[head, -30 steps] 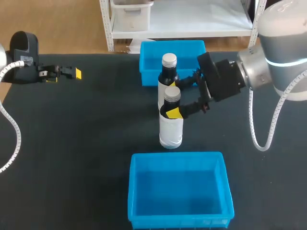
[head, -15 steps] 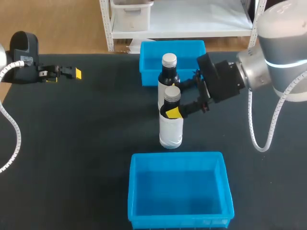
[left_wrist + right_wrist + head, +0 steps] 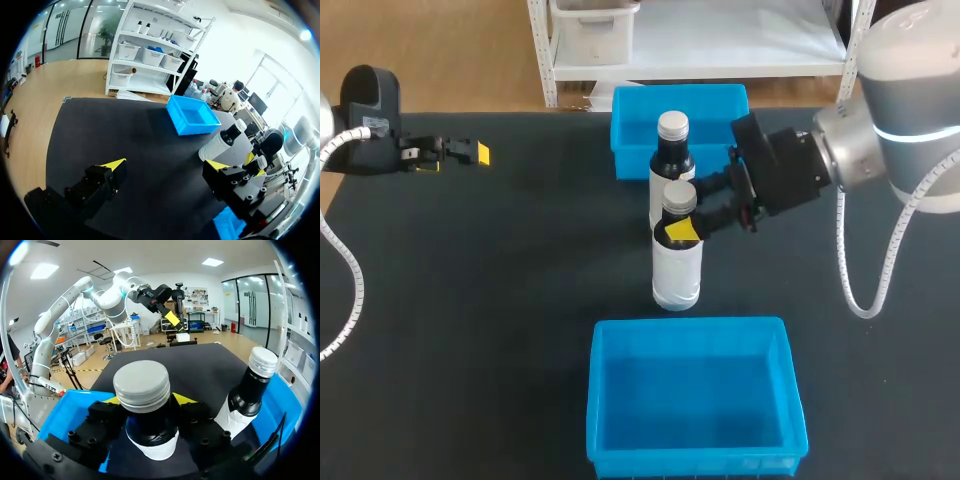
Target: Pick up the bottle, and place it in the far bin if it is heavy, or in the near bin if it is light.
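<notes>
Grasp step. My right claw [image 3: 686,208] is closed to neck width on the dark, white-labelled, silver-capped bottle [image 3: 676,268], which stands on the black table mat [image 3: 500,300]. Next move, as I judge it: lift and gauge the weight. The blue plastic near bin [image 3: 690,323] sits to the claw's near side. The blue plastic far bin [image 3: 632,102] lies beyond a twin bottle [image 3: 671,150]. My left claw [image 3: 460,153] is wide open, empty, well apart.

Illumination bright and even, from overhead. Ceiling panels [image 3: 212,262] show in the right wrist view; the window wall [image 3: 272,80] glares white in the left. Dark worktop [image 3: 470,300] matte; bottle cap [image 3: 142,380] carries soft sheen; shadows faint.
</notes>
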Controlling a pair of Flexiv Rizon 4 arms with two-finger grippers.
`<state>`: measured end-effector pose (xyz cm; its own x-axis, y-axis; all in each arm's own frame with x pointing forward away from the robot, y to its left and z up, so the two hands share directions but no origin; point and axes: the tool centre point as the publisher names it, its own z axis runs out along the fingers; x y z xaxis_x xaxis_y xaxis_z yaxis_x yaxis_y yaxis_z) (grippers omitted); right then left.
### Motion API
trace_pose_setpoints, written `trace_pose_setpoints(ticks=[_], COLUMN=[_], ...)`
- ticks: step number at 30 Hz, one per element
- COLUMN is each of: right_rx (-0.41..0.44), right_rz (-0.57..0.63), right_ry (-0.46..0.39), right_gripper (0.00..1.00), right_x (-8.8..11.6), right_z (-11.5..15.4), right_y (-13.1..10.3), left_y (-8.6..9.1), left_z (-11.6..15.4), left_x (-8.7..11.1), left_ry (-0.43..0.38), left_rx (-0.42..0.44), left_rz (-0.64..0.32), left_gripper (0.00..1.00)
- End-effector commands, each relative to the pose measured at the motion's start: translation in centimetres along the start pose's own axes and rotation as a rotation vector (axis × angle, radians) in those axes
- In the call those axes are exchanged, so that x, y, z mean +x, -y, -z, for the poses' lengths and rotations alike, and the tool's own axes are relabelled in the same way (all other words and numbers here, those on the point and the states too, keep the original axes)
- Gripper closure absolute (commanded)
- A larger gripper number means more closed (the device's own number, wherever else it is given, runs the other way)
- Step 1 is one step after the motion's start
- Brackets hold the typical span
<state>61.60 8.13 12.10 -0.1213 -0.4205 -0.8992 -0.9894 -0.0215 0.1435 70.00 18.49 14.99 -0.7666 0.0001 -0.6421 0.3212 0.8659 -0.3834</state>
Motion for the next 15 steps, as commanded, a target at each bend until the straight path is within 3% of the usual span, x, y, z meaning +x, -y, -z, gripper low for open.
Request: trace_pose_setpoints(ticks=[1,7,11,14,15], right_rx=[-0.002,-0.004,-0.006,-0.007,-0.008], right_rz=[-0.001,0.000,0.000,0.000,0.000], right_ry=[-0.001,0.000,0.003,0.007,0.009], right_gripper=[0.53,0.53,0.59,0.71,0.83], right_x=[0.03,0.02,-0.04,-0.13,-0.20], right_z=[-0.08,-0.10,-0.09,-0.02,0.04], right_y=[0.08,0.07,0.03,0.01,-0.01], left_y=[0.00,0.00,0.00,0.00,0.00], left_z=[0.00,0.00,0.00,0.00,0.00], left_x=[0.00,0.00,0.00,0.00,0.00], left_ry=[0.000,0.000,0.000,0.000,0.000], left_rx=[0.000,0.000,0.000,0.000,0.000], left_rz=[0.000,0.000,0.000,0.000,0.000], left_gripper=[0.00,0.00,0.00,0.00,0.00])
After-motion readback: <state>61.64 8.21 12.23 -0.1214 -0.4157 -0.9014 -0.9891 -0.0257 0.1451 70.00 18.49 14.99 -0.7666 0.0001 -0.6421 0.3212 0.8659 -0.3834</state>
